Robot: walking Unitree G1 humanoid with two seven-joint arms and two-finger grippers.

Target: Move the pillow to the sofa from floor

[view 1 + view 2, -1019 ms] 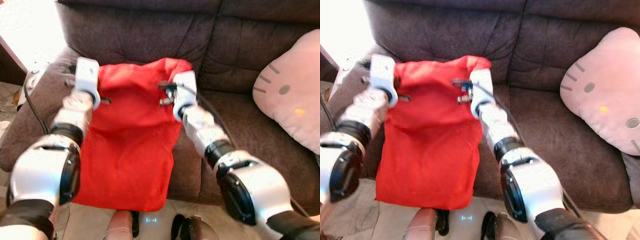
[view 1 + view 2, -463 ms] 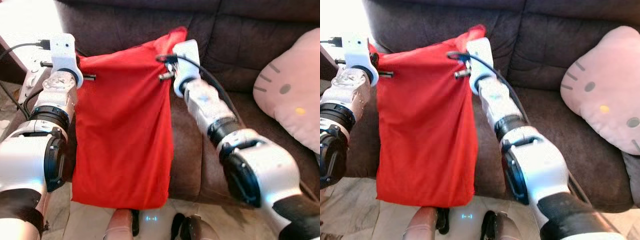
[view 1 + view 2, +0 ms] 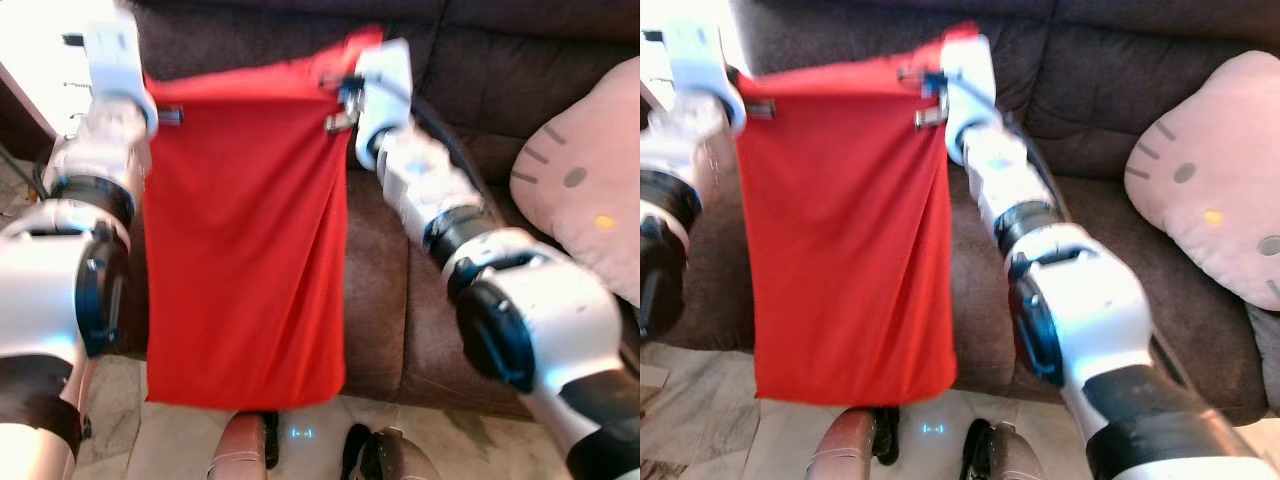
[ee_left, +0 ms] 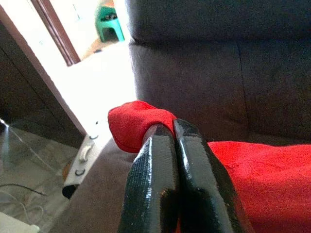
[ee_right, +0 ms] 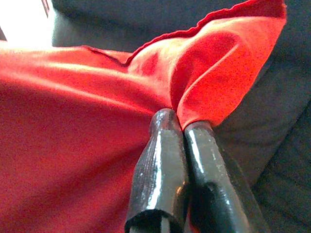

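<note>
Left eye view: red pillow [image 3: 245, 230] hangs flat before the brown sofa [image 3: 480, 70], its top corners clamped by the left gripper [image 4: 173, 127] and right gripper [image 5: 183, 121].

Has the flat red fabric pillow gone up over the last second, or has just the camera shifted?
Yes. The flat red fabric pillow has risen: its top edge now reaches high on the brown sofa backrest, while the pink cat-face cushion sits unchanged.

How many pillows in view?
2: a flat red fabric pillow hanging before the brown sofa, pinched by both pincers; a pink cat-face pillow on the seat, at right.
</note>
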